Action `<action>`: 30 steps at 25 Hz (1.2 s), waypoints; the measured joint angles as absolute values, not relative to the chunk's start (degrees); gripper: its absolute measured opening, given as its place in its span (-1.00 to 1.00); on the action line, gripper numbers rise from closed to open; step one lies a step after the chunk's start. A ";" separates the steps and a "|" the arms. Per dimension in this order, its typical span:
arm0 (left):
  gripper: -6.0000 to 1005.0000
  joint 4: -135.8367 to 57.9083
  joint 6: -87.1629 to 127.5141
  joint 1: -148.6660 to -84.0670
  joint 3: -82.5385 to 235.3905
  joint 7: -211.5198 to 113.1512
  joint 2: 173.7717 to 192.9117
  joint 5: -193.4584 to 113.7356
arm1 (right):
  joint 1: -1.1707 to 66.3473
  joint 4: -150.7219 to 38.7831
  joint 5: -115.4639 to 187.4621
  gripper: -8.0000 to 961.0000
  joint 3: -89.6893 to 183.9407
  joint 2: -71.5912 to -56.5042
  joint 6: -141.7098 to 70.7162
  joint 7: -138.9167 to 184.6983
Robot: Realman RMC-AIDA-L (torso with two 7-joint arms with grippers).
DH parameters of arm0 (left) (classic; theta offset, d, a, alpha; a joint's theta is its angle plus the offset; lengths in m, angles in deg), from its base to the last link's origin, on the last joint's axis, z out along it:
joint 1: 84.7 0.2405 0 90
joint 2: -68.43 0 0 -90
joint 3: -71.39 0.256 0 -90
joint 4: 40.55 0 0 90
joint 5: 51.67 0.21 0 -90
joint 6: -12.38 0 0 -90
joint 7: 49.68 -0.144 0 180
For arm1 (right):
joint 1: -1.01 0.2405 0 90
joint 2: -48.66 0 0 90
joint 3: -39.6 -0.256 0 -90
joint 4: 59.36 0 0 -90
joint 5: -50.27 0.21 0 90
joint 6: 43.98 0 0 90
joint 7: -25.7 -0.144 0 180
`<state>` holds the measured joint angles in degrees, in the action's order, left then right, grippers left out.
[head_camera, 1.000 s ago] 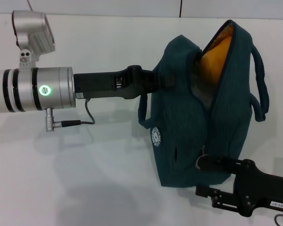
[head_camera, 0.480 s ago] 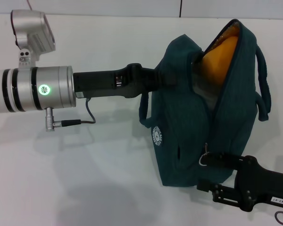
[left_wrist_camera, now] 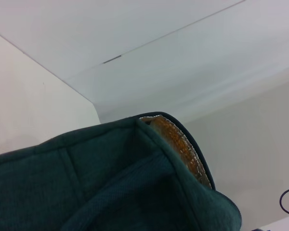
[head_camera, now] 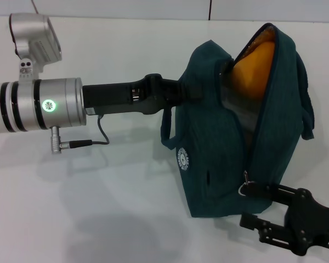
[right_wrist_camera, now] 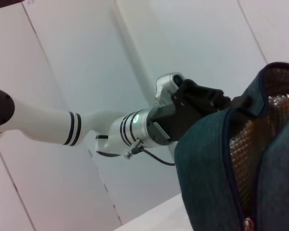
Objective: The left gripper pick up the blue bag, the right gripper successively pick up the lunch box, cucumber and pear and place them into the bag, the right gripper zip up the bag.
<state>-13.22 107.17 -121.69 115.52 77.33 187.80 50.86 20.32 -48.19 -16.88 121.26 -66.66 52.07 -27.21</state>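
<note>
- Left gripper clamped on blue bag, held up.
- Right gripper at ring zip pull; grip can't tell.
- Zip mostly open above it; zipping left.

Left arm reaches level across from the left, its left gripper clamped on the bag; right gripper sits low at right, part open at the zip pull

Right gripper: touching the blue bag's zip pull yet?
Touching. In the head view the right gripper has its fingertip at the ring zip pull on the blue bag, no gap visible. The left gripper holds the bag's upper edge.
</note>
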 joint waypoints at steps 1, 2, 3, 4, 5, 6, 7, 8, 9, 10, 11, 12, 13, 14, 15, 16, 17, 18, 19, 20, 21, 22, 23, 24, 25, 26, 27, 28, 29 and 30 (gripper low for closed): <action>-0.91 -13.22 107.16 -121.69 115.54 77.33 187.79 50.84 | 20.04 -48.19 -16.87 0.35 121.13 -66.58 52.22 -27.15; -0.91 -13.23 107.14 -121.70 115.56 77.33 187.78 50.83 | 19.72 -48.20 -16.87 0.35 121.01 -66.49 52.38 -27.09; -0.91 -13.22 107.08 -121.69 115.56 77.33 187.78 50.81 | 19.34 -48.20 -16.87 0.35 120.90 -66.37 52.66 -26.96; -0.91 -13.22 107.03 -121.69 115.57 77.33 187.77 50.80 | 18.88 -48.20 -16.87 0.35 120.87 -66.20 53.08 -26.81; -0.91 -13.22 106.98 -121.69 115.58 77.33 187.77 50.79 | 18.66 -48.20 -16.87 0.35 120.87 -66.10 53.35 -26.70; -0.91 -13.22 106.95 -121.69 115.58 77.33 187.77 50.79 | 18.49 -48.19 -16.91 0.35 120.87 -65.99 53.77 -26.59; -0.91 -13.22 106.92 -121.69 115.59 77.33 187.77 50.79 | 18.24 -48.16 -16.93 0.35 120.88 -65.84 54.21 -26.44; -0.91 -13.22 106.91 -121.69 115.59 77.33 187.77 50.79 | 18.08 -48.16 -16.93 0.35 120.89 -65.72 54.41 -26.38; -0.91 -13.22 106.90 -121.69 115.60 77.33 187.77 50.79 | 17.87 -48.16 -16.91 0.35 120.77 -65.66 54.51 -26.24; -0.91 -13.22 106.89 -121.69 115.60 77.34 187.77 50.79 | 17.61 -48.15 -16.84 0.35 120.49 -65.60 54.57 -26.11; -0.91 -13.22 106.88 -121.70 115.60 77.36 187.77 50.79 | 17.24 -48.14 -16.76 0.35 119.88 -65.60 54.58 -25.93; -0.91 -13.22 106.87 -121.69 115.61 77.39 187.77 50.79 | 17.05 -48.13 -16.74 0.35 119.15 -65.59 54.59 -25.81; -0.91 -13.22 106.87 -121.70 115.63 77.43 187.77 50.79 | 16.87 -48.13 -16.74 0.35 118.52 -65.60 54.59 -25.76; -0.91 -13.22 106.88 -121.71 115.66 77.46 187.77 50.79 | 16.68 -48.12 -16.75 0.35 117.73 -65.59 54.54 -25.74; -0.91 -13.22 106.89 -121.73 115.67 77.48 187.77 50.79 | 16.62 -48.12 -16.79 0.35 117.29 -65.58 54.42 -25.73; -0.91 -13.22 106.89 -121.75 115.67 77.48 187.77 50.79 | 16.64 -48.11 -16.83 0.35 117.09 -65.59 54.31 -25.73; -0.91 -13.22 106.90 -121.76 115.68 77.49 187.77 50.79 | 16.83 -48.11 -16.89 0.35 117.08 -65.59 54.03 -25.77; -0.91 -13.23 106.90 -121.76 115.69 77.49 187.77 50.79 | 17.01 -48.11 -16.91 0.35 117.08 -65.59 53.80 -25.82; -0.91 -13.22 106.91 -121.77 115.69 77.49 187.77 50.79 | 17.41 -48.10 -16.97 0.35 117.09 -65.64 53.26 -25.92; -0.91 -13.22 106.91 -121.78 115.69 77.50 187.77 50.79 | 17.77 -48.11 -17.14 0.35 117.17 -65.76 52.62 -26.03; -0.91 -13.22 106.93 -121.78 115.69 77.50 187.77 50.79 | 18.17 -48.10 -17.27 0.35 117.27 -65.88 52.08 -26.09; -0.91 -13.23 106.95 -121.78 115.69 77.50 187.77 50.79 | 18.63 -48.11 -17.60 0.35 117.44 -66.05 51.51 -26.12; -0.91 -13.23 106.98 -121.79 115.67 77.50 187.77 50.79 | 19.07 -48.11 -17.98 0.35 117.56 -66.17 51.05 -26.15; -0.91 -13.22 106.99 -121.79 115.65 77.49 187.77 50.79 | 19.42 -48.11 -18.38 0.35 117.65 -66.27 50.74 -26.16; -0.91 -13.22 107.01 -121.79 115.64 77.48 187.77 50.79 | 19.73 -48.11 -18.70 0.35 117.70 -66.36 50.54 -26.17; -0.91 -13.22 107.02 -121.79 115.66 77.48 187.77 50.79 | 19.98 -48.11 -18.91 0.35 117.72 -66.41 50.34 -26.18; -0.91 -13.22 107.02 -121.79 115.67 77.47 187.77 50.79 | 20.16 -48.11 -18.98 0.35 117.72 -66.48 50.27 -26.18; -0.91 -13.22 107.03 -121.79 115.69 77.47 187.77 50.79 | 20.31 -48.11 -19.00 0.35 117.72 -66.51 50.24 -26.18; -0.91 -13.22 107.03 -121.80 115.71 77.47 187.77 50.79 | 20.44 -48.12 -19.00 0.35 117.70 -66.53 50.22 -26.19; -0.91 -13.22 107.03 -121.83 115.72 77.45 187.77 50.79 | 20.58 -48.12 -18.97 0.35 117.65 -66.54 50.21 -26.19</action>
<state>-13.22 107.03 -121.83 115.72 77.45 187.77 50.79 20.58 -48.12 -18.97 117.65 -66.54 50.21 -26.19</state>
